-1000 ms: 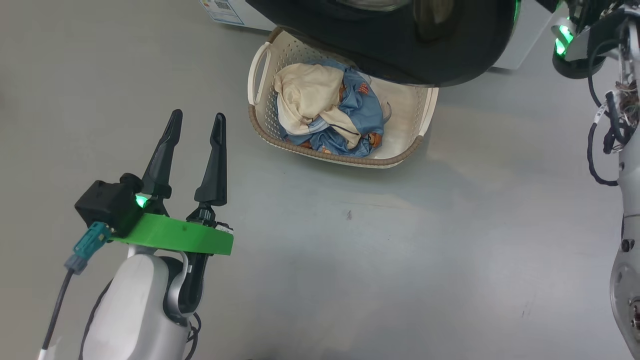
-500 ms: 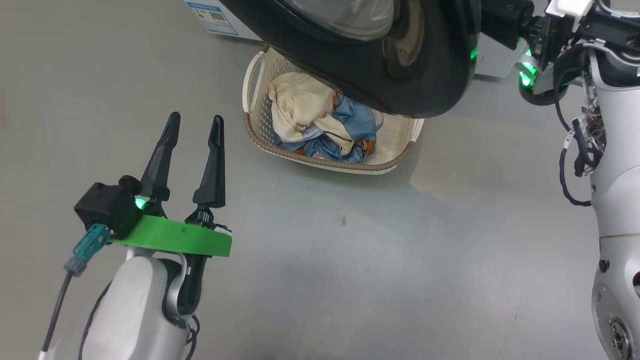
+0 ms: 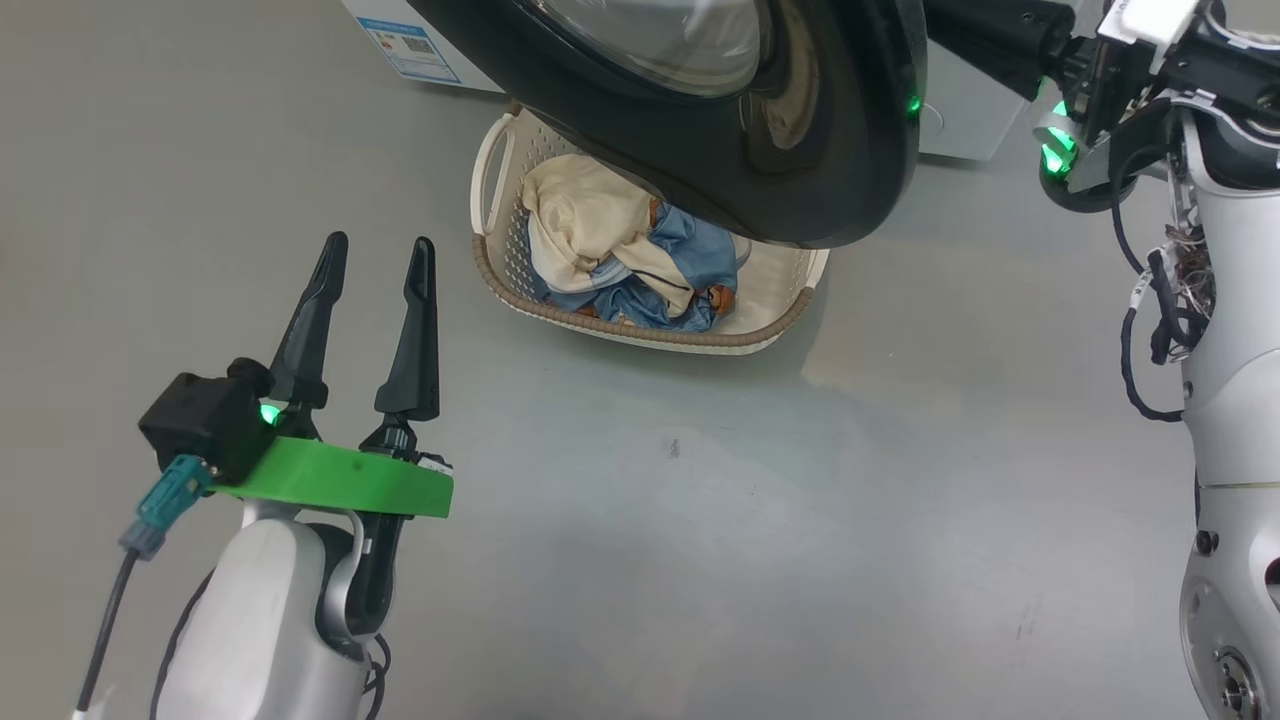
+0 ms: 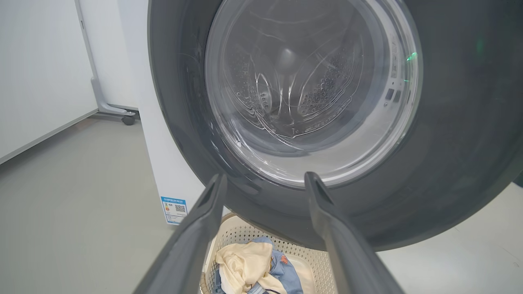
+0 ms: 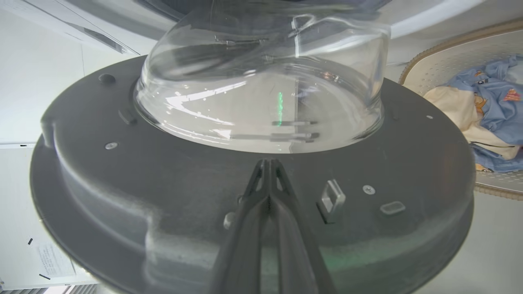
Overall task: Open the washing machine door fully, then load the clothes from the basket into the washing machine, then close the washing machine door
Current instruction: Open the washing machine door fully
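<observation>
Presses right claw (image 5: 269,161), tips pinched together and empty, on the matte grey inner face of the round glossy-black-rimmed, glass-bowled washing machine door (image 5: 143,196), apparently to swing it wider. Holds left claw (image 3: 378,243) spread, clear of that door. Leaves crumpled clothes (image 3: 590,215) in perforated cream plastic basket (image 3: 650,335) beneath it.

You're looking at a bare test room, not a home: smooth grey floor (image 3: 800,500), white partition panel (image 4: 36,73) on a castor (image 4: 128,120), washing machine (image 4: 160,163) standing on open floor.
</observation>
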Available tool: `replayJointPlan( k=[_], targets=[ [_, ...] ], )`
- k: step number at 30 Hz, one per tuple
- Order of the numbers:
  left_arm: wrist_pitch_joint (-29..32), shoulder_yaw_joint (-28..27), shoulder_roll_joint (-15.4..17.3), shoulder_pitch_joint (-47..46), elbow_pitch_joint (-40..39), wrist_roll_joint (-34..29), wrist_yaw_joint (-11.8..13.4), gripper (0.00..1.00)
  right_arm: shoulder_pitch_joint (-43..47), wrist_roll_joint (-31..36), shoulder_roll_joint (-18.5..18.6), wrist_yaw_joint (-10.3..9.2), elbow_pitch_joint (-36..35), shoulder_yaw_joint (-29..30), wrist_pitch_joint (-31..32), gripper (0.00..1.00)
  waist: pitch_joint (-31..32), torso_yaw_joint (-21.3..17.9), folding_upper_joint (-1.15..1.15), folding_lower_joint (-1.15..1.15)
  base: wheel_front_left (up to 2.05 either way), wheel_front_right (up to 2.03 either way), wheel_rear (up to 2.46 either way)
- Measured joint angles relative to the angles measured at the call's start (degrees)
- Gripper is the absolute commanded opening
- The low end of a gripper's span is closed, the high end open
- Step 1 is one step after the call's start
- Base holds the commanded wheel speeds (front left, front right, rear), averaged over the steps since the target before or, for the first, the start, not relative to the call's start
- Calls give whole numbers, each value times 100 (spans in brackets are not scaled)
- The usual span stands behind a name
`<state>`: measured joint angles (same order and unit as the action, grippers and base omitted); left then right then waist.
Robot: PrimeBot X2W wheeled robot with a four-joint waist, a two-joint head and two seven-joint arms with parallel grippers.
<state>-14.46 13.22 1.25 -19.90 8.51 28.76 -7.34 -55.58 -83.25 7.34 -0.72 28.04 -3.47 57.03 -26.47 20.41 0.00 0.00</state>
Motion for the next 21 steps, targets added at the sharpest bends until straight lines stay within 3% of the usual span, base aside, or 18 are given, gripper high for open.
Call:
replayJointPlan(
  k=[8, 18, 19, 21],
  targets=[
    [0, -192, 1, 63, -1, -130, 0, 100, 88, 9, 21, 15, -108, 265, -321, 0, 13, -160, 0, 0, 0, 0, 0],
    [0, -348, 2, 115, -1, -232, 0, 100, 317, -79, -19, 170, -281, 475, -586, 0, 61, -417, 0, 0, 0, 0, 0],
    [0, -369, 2, 115, -1, -232, 0, 100, 341, -73, -18, 186, -303, 501, -657, 19, 64, -442, 0, 0, 0, 0, 0],
    [0, -388, 2, 117, -1, -232, 0, 100, 358, 3, -5, 245, -346, 584, -878, 100, 67, -491, 0, 0, 0, 0, 0]
  ],
)
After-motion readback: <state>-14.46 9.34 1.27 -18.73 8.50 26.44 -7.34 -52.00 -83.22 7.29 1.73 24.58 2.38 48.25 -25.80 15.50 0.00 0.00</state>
